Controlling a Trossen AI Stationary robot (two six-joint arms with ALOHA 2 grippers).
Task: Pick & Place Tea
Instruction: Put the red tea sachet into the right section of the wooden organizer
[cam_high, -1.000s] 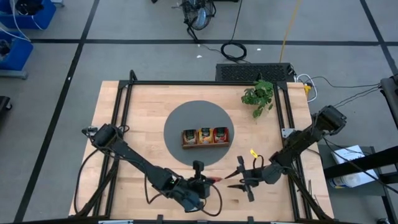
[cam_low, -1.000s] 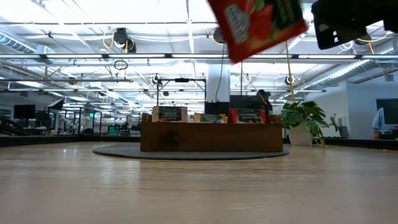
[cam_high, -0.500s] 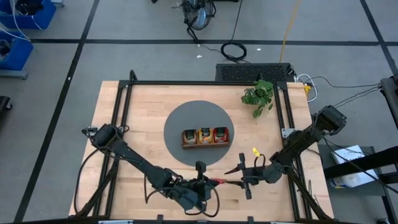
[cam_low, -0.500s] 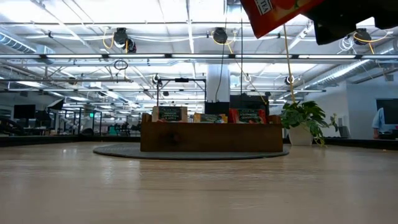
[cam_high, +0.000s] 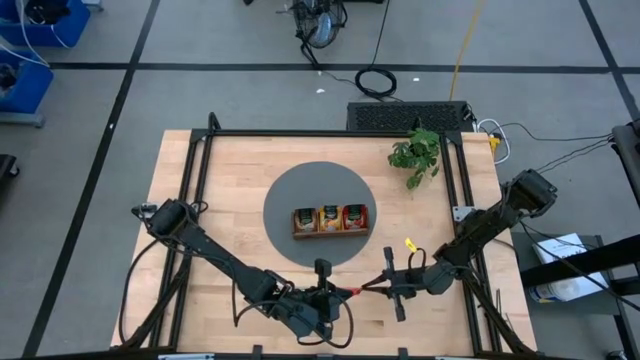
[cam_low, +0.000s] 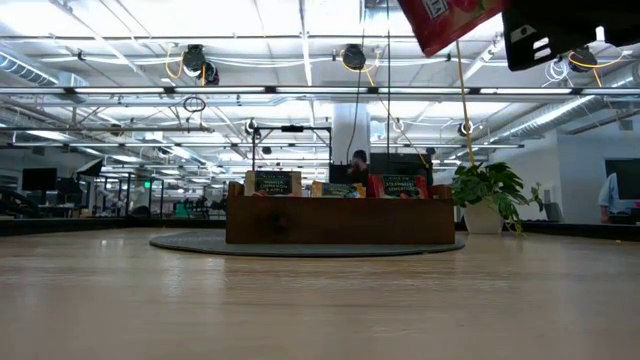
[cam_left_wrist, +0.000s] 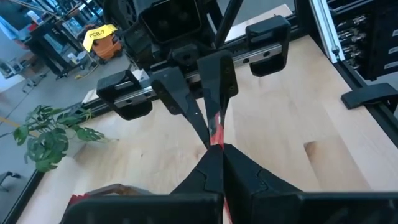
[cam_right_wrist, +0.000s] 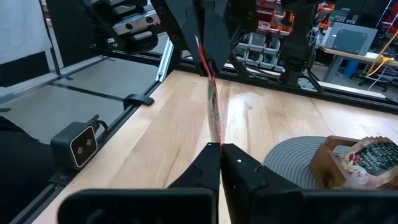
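Observation:
A red tea sachet (cam_high: 353, 291) hangs above the table near its front edge, between my two grippers. In the low view its face (cam_low: 446, 18) shows at the top, tilted. My left gripper (cam_high: 341, 293) comes from the table's left and is shut on it. My right gripper (cam_high: 367, 288) comes from the right and is shut on its other end. A brown wooden tray (cam_high: 330, 230) stands on a round grey mat (cam_high: 290, 195) at mid-table, with beige, orange and red sachets upright in its three compartments. My left gripper pinches the sachet's left end (cam_left_wrist: 217, 139) between its two fingers, level, from the table's left. The sachet stands on edge, clear of the table. My right gripper pinches the sachet's right end (cam_right_wrist: 216, 133) between its two fingers, level, from the table's right. The sachet spans the gap to the other gripper's fingers (cam_right_wrist: 205, 43), edge-on and lifted clear.
A potted green plant (cam_high: 416, 153) stands at the far right of the table. Black frame rails (cam_high: 195, 170) run along the left, far and right sides. Bare wood lies between the mat and the near edge.
My right gripper has moved a little toward the table's left and shut on the sachet's free end; it stood open before. The sachet, held by my left gripper, has risen and shifted slightly toward the right.

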